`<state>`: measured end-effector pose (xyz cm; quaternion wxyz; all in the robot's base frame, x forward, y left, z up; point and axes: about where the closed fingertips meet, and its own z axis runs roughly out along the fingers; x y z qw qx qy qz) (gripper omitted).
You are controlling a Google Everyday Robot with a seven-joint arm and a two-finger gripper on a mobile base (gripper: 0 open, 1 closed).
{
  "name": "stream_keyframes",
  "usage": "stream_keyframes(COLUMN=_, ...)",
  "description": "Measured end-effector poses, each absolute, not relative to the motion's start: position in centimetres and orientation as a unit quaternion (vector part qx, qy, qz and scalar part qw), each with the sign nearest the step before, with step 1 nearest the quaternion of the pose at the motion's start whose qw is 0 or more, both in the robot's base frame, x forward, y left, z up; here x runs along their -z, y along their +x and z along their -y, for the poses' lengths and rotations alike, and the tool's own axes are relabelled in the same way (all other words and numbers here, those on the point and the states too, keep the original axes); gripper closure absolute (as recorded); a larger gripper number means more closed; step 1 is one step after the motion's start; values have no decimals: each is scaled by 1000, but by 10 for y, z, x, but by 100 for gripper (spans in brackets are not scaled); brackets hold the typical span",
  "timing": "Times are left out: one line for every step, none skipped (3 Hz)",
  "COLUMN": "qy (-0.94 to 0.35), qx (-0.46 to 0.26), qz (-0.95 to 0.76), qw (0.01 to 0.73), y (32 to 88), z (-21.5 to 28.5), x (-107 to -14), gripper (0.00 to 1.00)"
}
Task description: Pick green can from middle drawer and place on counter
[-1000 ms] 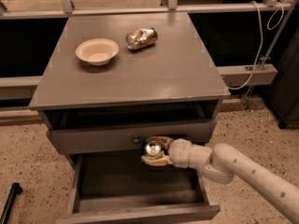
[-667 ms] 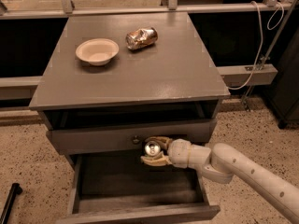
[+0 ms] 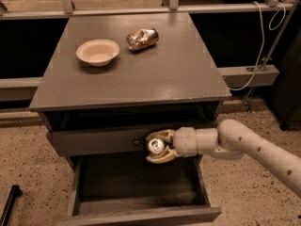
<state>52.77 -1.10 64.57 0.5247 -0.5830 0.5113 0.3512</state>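
Note:
My gripper (image 3: 153,147) is shut on the green can (image 3: 155,145), whose silver top with pull tab faces the camera; the fingers (image 3: 160,157) hide most of its body. I hold the can above the back of the open middle drawer (image 3: 77,192), just in front of the closed drawer front with a round knob (image 3: 136,141). The arm reaches in from the right. The drawer's dark floor is bare. The grey counter (image 3: 155,74) lies above.
On the counter stand a pale bowl (image 3: 98,52) at the back left and a dented gold-brown can (image 3: 142,38) lying on its side behind the middle. A white cable (image 3: 256,46) hangs at the right. A dark object (image 3: 9,204) lies on the speckled floor at the left.
My gripper has risen slightly with the can in it. Nothing else has moved.

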Motion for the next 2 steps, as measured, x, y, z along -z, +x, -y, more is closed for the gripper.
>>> stream_keyframes(qy=-668, qx=-353, qz=-435, qw=490, y=493, z=18, x=-722, gripper=100)
stream_keyframes(qy=-704, qx=-342, qz=-384, qw=490, y=467, z=17, x=-778, gripper=100)
